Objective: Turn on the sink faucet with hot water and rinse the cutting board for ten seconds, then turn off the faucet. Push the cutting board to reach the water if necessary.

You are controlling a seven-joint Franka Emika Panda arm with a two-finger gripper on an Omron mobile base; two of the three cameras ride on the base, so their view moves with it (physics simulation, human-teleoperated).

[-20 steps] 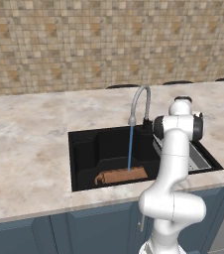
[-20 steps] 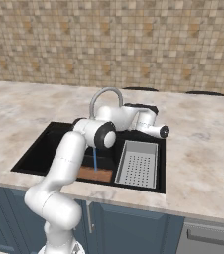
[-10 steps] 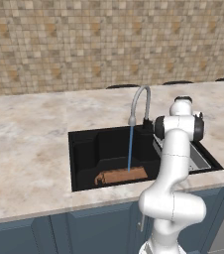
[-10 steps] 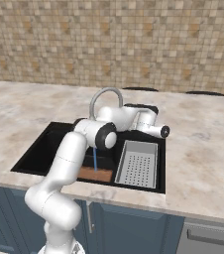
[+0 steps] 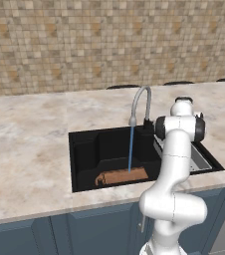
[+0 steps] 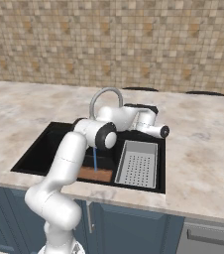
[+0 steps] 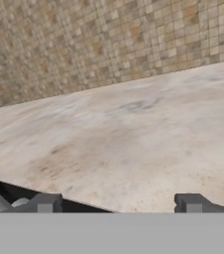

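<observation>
cutting board under water — sink's front

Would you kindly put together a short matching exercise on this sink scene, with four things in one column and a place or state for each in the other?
Things:
1. cutting board
2. water
3. perforated tray
4. sink faucet

Places or states:
A. arches up from the back edge of the sink
B. lies flat on the basin floor, near the front wall
C. falls in a thin blue stream from the spout
D. sits in the right-hand part of the basin

Pairs: 1-B, 2-C, 3-D, 4-A
</observation>
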